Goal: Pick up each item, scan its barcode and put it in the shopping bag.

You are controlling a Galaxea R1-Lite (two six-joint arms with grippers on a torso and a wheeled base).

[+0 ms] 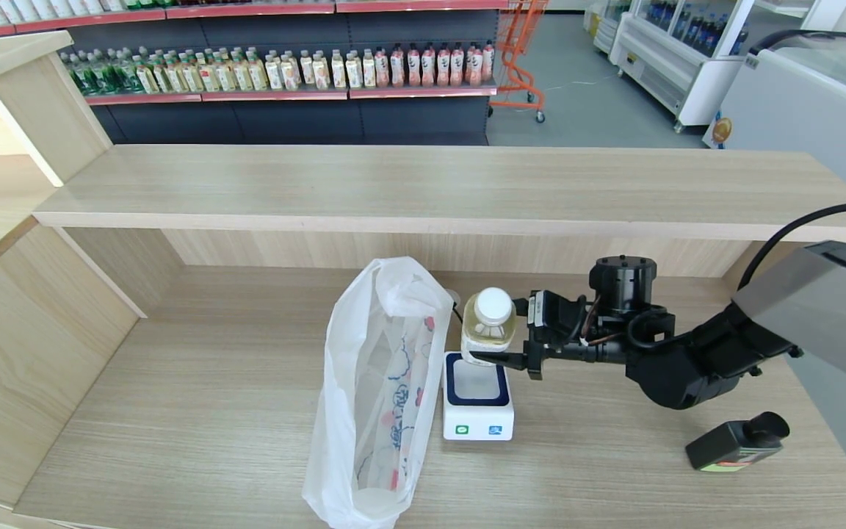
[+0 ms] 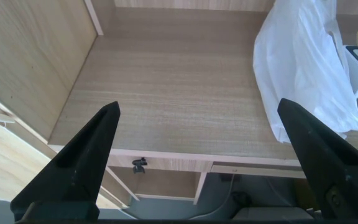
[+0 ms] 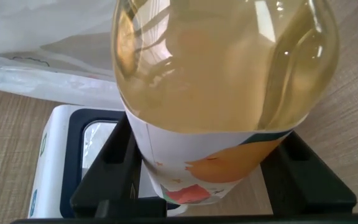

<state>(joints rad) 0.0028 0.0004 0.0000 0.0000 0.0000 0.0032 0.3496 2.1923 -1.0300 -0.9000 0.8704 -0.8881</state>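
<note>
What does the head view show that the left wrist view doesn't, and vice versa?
Head view, not left wrist: the right gripper shut on the drink bottle over the scanner, and a black container lying on the counter at the robot's right. Left wrist, not head: the left gripper, open, above the counter's front edge. Both: the white shopping bag, the scanner, an edge of the drink bottle, the counter.

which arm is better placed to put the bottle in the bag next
Right. The right tool is shut on the bottle over the scanner, beside the shopping bag; the left tool hangs open and empty farther off.
</note>
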